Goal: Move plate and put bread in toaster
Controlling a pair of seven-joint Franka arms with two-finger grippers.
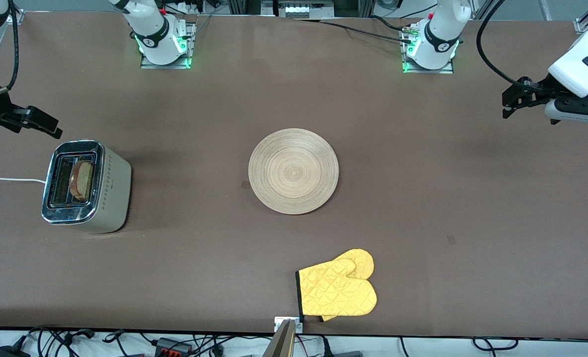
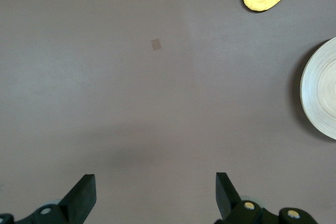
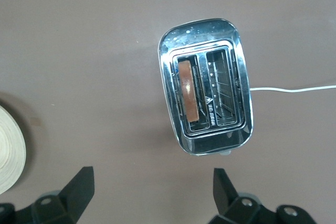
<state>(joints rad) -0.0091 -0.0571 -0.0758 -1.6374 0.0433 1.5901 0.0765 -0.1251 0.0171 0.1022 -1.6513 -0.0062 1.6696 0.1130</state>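
Gaping wide, apparently empty: left claw (image 2: 152, 195), right claw (image 3: 152, 192).

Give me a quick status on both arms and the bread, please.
Left pincer open, over bare table at its end; right pincer open, up beside the toaster. Bread in one toaster slot; plate mid-table, bare. Nothing in the way.

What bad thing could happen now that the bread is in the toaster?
The bread stands in one slot of the toaster, sticking up a bit, so it may not be fully seated. The right gripper hangs open high up beside the toaster; a careless move could knock it. The white cord trails off the table edge and might snag. The left gripper waits open, away from the plate and the yellow oven mitt.
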